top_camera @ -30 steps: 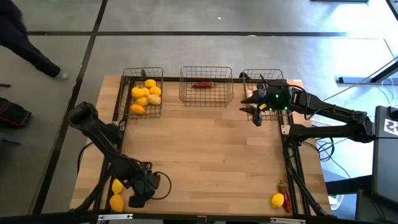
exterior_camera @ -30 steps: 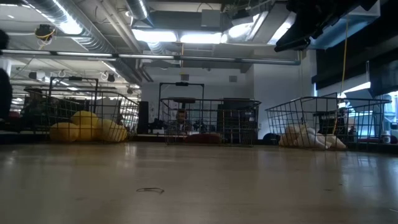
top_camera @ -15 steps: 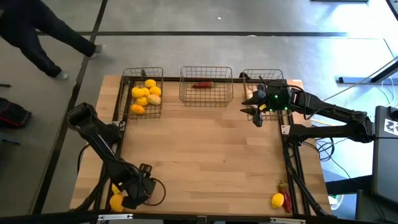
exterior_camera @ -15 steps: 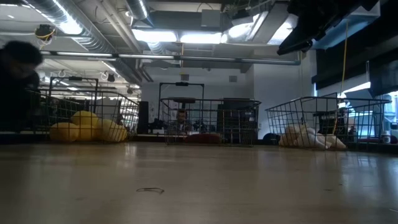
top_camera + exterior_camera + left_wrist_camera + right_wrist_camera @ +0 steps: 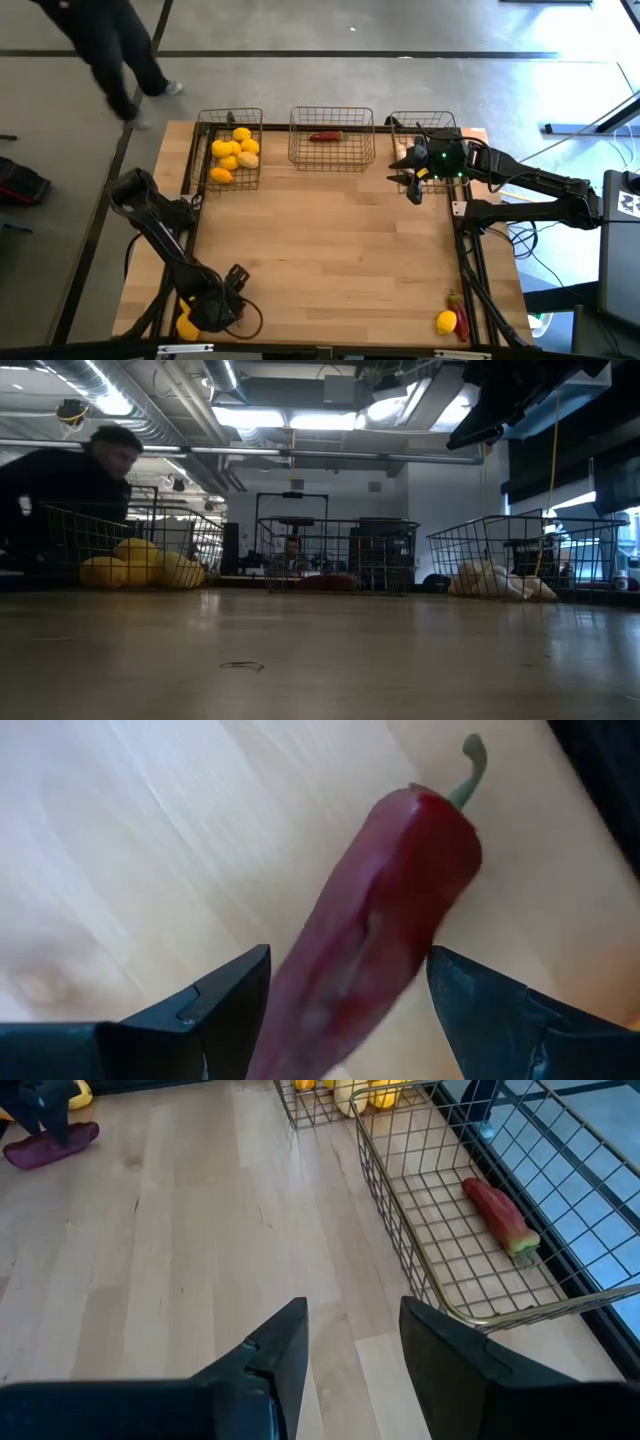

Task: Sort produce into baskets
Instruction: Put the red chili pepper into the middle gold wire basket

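We see the left hand (image 5: 345,1010) spread apart around a red chili (image 5: 375,930) lying on the surface (image 5: 330,250) near its front-left corner; the right hand (image 5: 350,1350), part-open and empty, hovers beside the baskets (image 5: 331,137)

Three wire baskets stand in a row along the far edge of the wooden table (image 5: 320,660). The left basket (image 5: 75,530) holds lemons (image 5: 140,563), the middle basket (image 5: 335,555) something red, the right basket (image 5: 530,555) pale garlic bulbs (image 5: 495,580). A dark-clothed person (image 5: 60,500) leans behind the left basket.
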